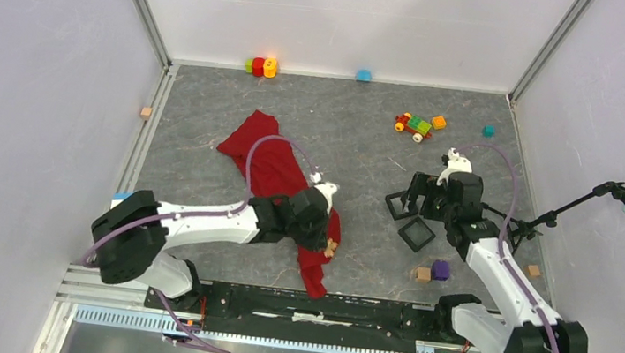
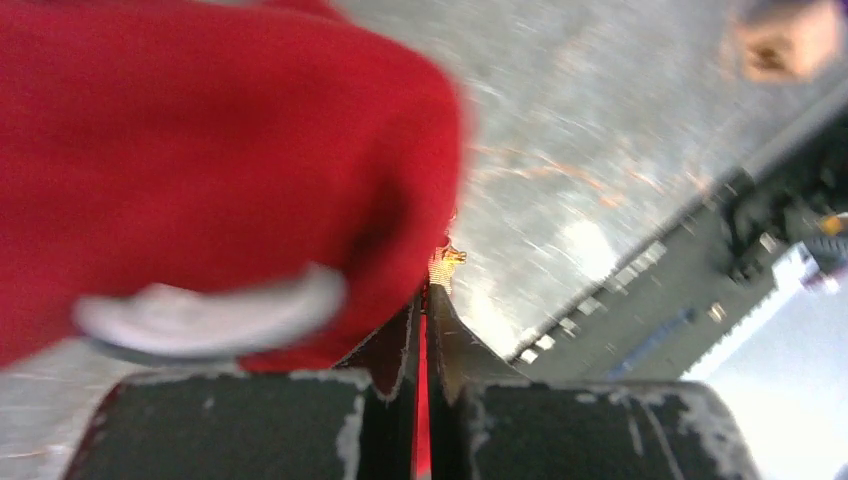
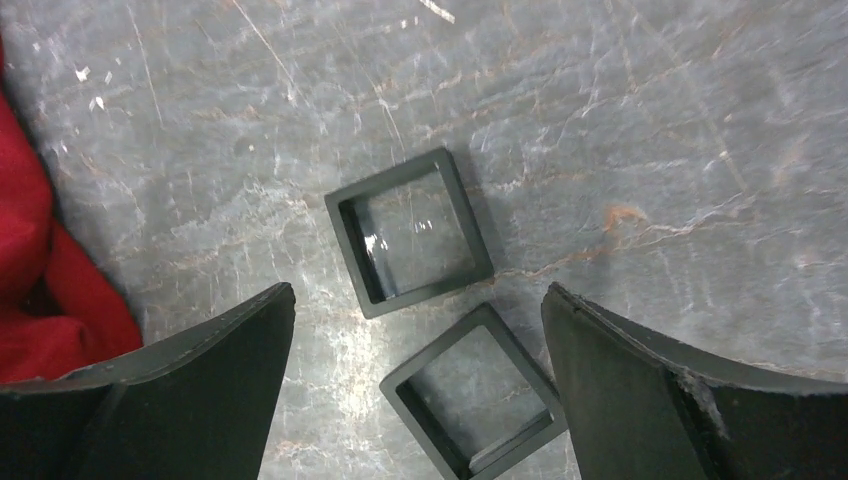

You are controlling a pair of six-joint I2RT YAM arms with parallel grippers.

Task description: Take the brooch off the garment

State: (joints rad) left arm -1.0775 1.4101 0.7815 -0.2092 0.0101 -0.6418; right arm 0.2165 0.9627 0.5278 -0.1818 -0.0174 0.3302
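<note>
The red garment (image 1: pixel 270 167) lies crumpled on the grey table, left of centre. My left gripper (image 1: pixel 320 231) is moving above its lower end. In the left wrist view the left gripper (image 2: pixel 427 290) is shut, and the small golden brooch (image 2: pixel 446 262) sticks out at its tips, against the red cloth (image 2: pixel 200 150). Red shows through the slit between the jaws. The brooch shows as a tan spot in the top view (image 1: pixel 330 248). My right gripper (image 1: pixel 418 197) is open and empty above two black square frames (image 3: pixel 345 240), right of the garment (image 3: pixel 40 290).
The two black frames (image 1: pixel 416 234) lie near the right gripper. A purple cube (image 1: pixel 440 269) and a wooden cube (image 1: pixel 423 274) sit in front of them. A toy car (image 1: pixel 414 125) and small blocks lie at the back. A black stand (image 1: pixel 572 206) reaches in from the right.
</note>
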